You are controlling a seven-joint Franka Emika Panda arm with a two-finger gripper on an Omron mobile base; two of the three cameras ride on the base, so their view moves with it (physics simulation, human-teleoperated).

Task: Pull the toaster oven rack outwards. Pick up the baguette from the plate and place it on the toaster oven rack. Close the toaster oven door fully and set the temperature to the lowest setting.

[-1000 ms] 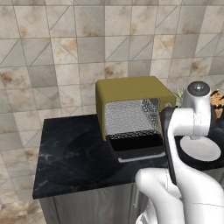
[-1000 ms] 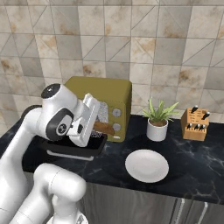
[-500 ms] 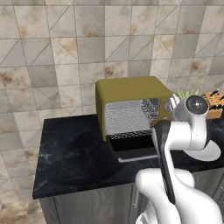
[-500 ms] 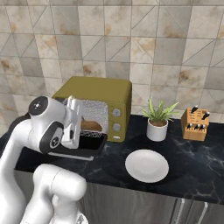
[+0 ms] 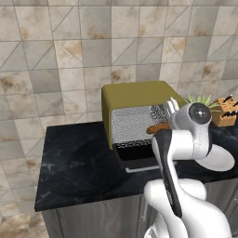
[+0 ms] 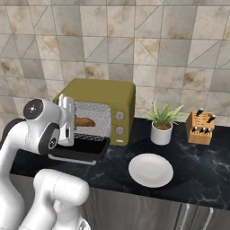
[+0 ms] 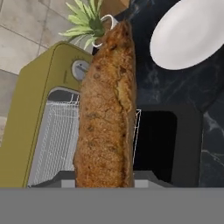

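A: Where is the baguette (image 7: 107, 118) at this moment?

B: Off the plate (image 6: 150, 170) and held by the gripper (image 6: 67, 117) in front of the open toaster oven (image 6: 110, 92). From the hand view the loaf runs long and narrow above the toaster oven rack (image 7: 52, 140), with the lowered toaster oven door (image 7: 175, 144) lying flat beyond it.

A: And the fingers?

B: Pinching the baguette near its middle, I judge; the tips themselves are hidden behind the bread, but the loaf hangs with the hand and nothing else bears it.

A: So what could spoil the placing?

B: A few things. The grip is near the middle, so either end may tilt or swing and knock the oven's upper edge on the way in. If it is let go too far forward, the loaf may land on the door instead of the wire grid, or roll off the rack's front edge.

A: Anything farther out?

B: The knobs (image 6: 119, 116) sit just beside the cavity, and the bread's tip passes near them in the hand view; a brush there could turn one. The potted plant (image 6: 162, 122) and the knife block (image 6: 200, 127) stand well apart, so I see little risk there.
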